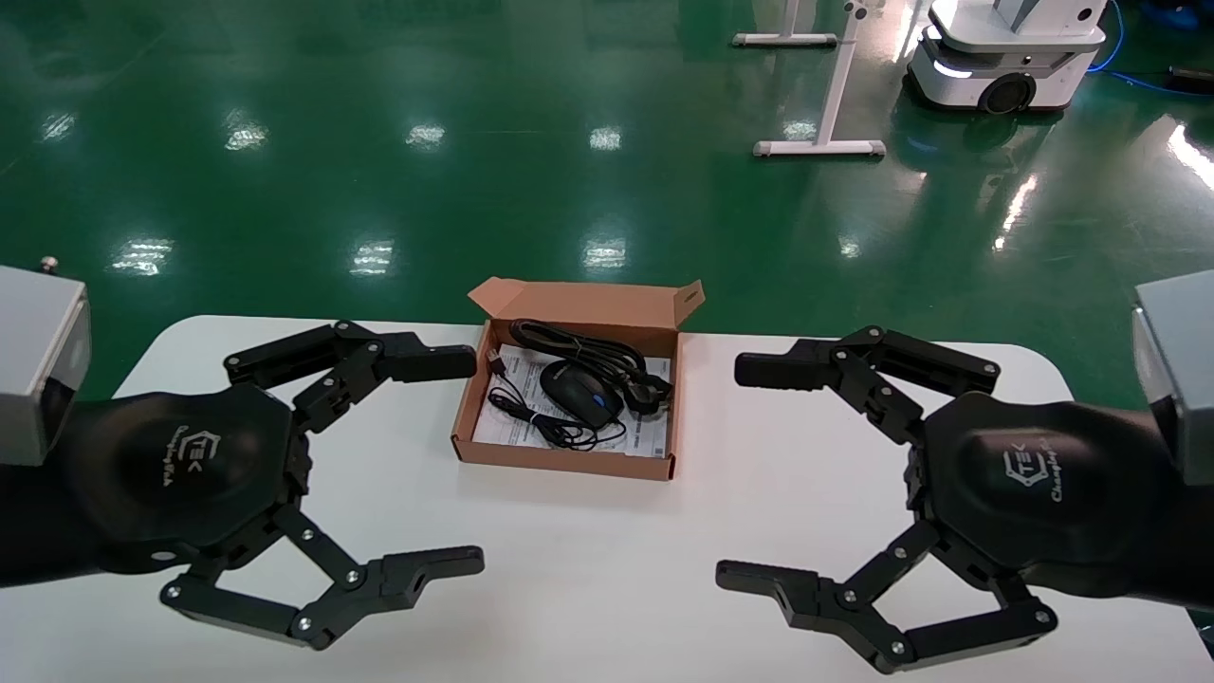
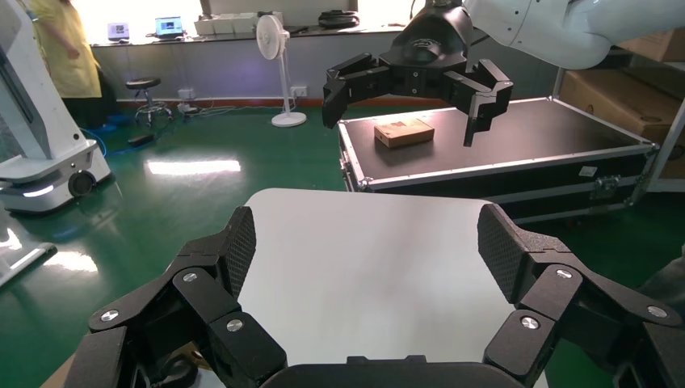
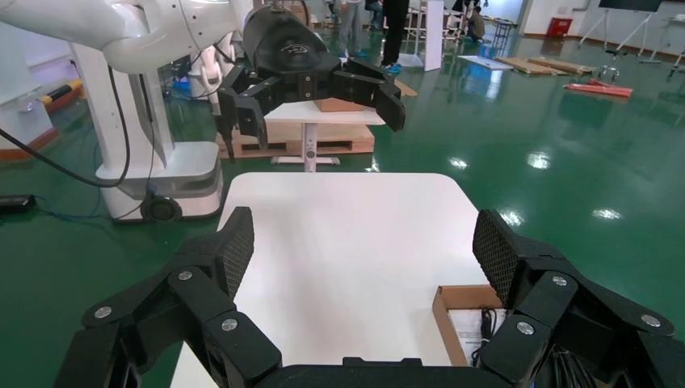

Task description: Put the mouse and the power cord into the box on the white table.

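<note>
The brown cardboard box (image 1: 567, 459) lies flap-open at the middle back of the white table (image 1: 588, 588). Inside it, the black mouse (image 1: 579, 393) rests on a white printed sheet, its thin cable (image 1: 541, 422) looped at the left. The thick power cord (image 1: 574, 343) lies coiled behind the mouse, with its plug (image 1: 651, 393) at the right. My left gripper (image 1: 467, 462) hovers open left of the box, and my right gripper (image 1: 735, 471) hovers open right of it; both hold nothing. The right wrist view shows a corner of the box (image 3: 462, 297) past the right gripper (image 3: 363, 242).
Green floor surrounds the table. A white mobile robot (image 1: 1005, 57) and a white stand base (image 1: 820, 147) are far back right. The left wrist view shows a black flight case (image 2: 517, 141) beyond the table's end.
</note>
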`<action>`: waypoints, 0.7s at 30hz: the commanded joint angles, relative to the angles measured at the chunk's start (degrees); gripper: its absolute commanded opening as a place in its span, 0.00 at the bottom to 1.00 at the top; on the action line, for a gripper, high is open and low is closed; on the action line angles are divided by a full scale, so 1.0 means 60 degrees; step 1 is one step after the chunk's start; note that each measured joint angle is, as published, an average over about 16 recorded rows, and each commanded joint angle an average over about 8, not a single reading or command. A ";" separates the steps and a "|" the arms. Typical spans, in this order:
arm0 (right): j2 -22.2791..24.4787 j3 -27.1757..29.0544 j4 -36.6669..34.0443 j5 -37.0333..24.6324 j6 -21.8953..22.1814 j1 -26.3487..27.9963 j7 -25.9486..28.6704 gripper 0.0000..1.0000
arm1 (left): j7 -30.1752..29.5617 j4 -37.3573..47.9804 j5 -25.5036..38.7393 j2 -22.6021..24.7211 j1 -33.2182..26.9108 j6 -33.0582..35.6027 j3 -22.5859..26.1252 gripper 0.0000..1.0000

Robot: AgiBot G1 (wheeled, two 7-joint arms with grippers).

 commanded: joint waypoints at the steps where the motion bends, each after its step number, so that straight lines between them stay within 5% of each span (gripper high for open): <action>1: -0.0010 -0.0011 -0.0025 -0.0012 0.0005 0.0015 -0.0012 1.00 | 0.0001 0.0011 0.0007 0.0006 -0.0006 -0.0004 0.0007 1.00; 21: -0.0039 -0.0043 -0.0100 -0.0047 0.0032 0.0061 -0.0053 1.00 | 0.0013 0.0045 0.0027 0.0025 -0.0027 -0.0019 0.0029 1.00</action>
